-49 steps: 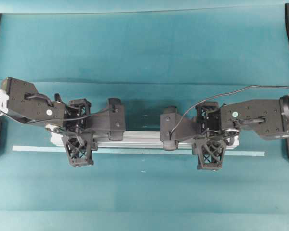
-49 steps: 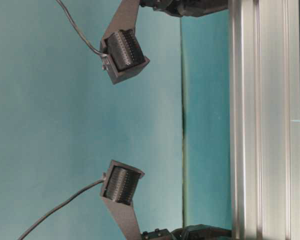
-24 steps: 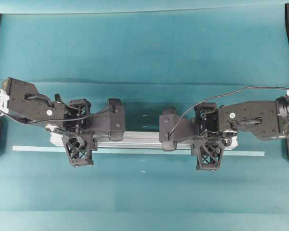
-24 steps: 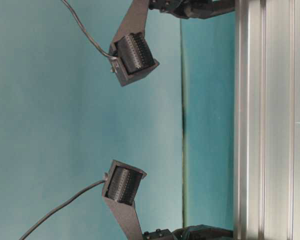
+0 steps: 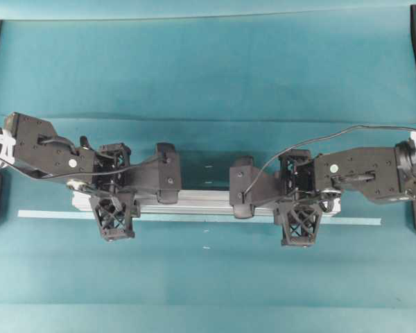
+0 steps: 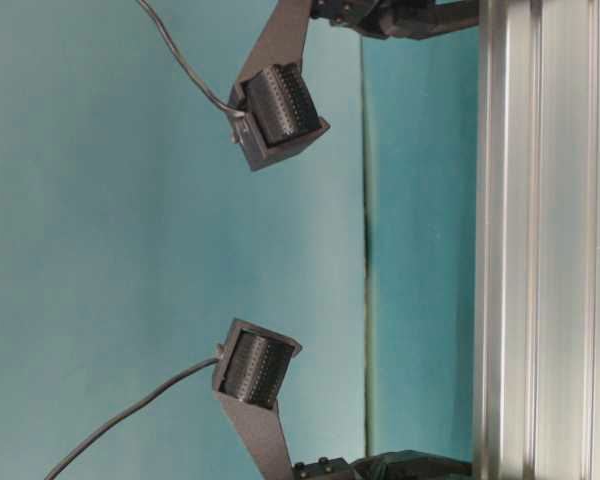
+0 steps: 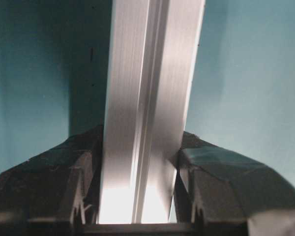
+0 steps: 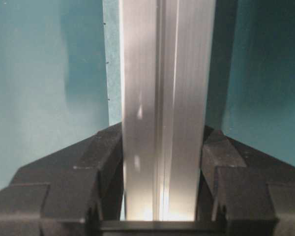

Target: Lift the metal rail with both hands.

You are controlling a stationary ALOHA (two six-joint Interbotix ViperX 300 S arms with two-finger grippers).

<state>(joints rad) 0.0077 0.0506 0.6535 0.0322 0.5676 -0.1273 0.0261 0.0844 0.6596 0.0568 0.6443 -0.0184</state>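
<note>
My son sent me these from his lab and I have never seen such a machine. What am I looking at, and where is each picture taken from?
These are two black robot arms on a teal table. One picture looks straight down from above. One is taken low at table height and shows sideways. Two come from cameras fixed on the arms' wrists, looking out between the fingers.

Each arm ends in a pincer. The left pincer and the right pincer are each shut on the same long silver metal rail, one near each end. In the wrist pictures you see the rail running away from the camera, with black fingers pressing on both sides.

A thin pale tape strip lies on the table beside the rail.
</note>
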